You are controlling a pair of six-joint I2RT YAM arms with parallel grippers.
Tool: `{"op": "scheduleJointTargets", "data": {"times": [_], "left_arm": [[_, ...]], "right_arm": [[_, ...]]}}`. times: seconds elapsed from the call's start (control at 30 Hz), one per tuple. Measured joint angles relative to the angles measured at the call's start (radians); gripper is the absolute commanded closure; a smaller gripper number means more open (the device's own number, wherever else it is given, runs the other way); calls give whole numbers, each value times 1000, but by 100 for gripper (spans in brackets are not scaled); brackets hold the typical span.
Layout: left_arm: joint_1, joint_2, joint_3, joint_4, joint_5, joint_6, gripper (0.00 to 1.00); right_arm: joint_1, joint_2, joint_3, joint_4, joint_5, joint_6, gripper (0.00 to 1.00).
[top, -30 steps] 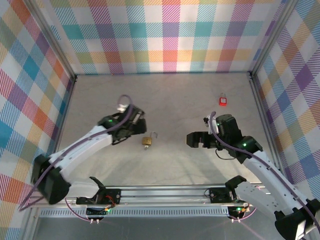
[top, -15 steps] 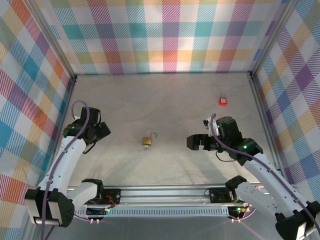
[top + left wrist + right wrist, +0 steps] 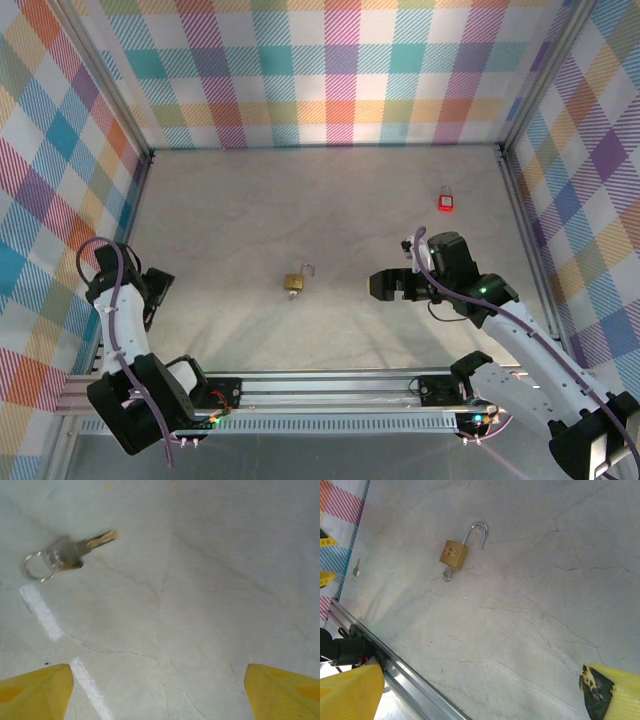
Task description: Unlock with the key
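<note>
The brass padlock (image 3: 293, 282) lies mid-table with its shackle swung open. In the right wrist view the padlock (image 3: 454, 554) has a small silver key head (image 3: 447, 573) sticking out of its underside. A loose key (image 3: 65, 555) on a ring lies flat on the table ahead of my left gripper (image 3: 160, 695), which hangs open and empty above it. That same key (image 3: 356, 570) shows small by the left wall. My left gripper (image 3: 157, 286) sits at the table's far left edge. My right gripper (image 3: 385, 285) hovers open and empty to the right of the padlock.
A small red padlock (image 3: 446, 202) lies at the back right. Checked walls (image 3: 70, 180) close in three sides. The metal rail (image 3: 330, 385) with both arm bases runs along the near edge. White tape strips (image 3: 40, 612) mark the table near the loose key.
My left arm has swung away from beside the brass padlock to the far left edge of the table. My right arm has barely shifted, and the padlock has not moved.
</note>
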Motion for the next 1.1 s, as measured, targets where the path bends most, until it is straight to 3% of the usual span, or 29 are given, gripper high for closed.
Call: {"op": "scheduleJointTargets", "data": {"times": [0.27,0.7,1.1], "left_arm": [[157,35,-115,114,14,-41,22],[353,87,-133,242,18,-37,35],[370,140,-135,284,10,-36,36]], "right_arm": [[0,0,-37,5,-15,0,0],[0,8,-42,5,-20,0,0],[0,46,-47,6,-49,-2,0]]}}
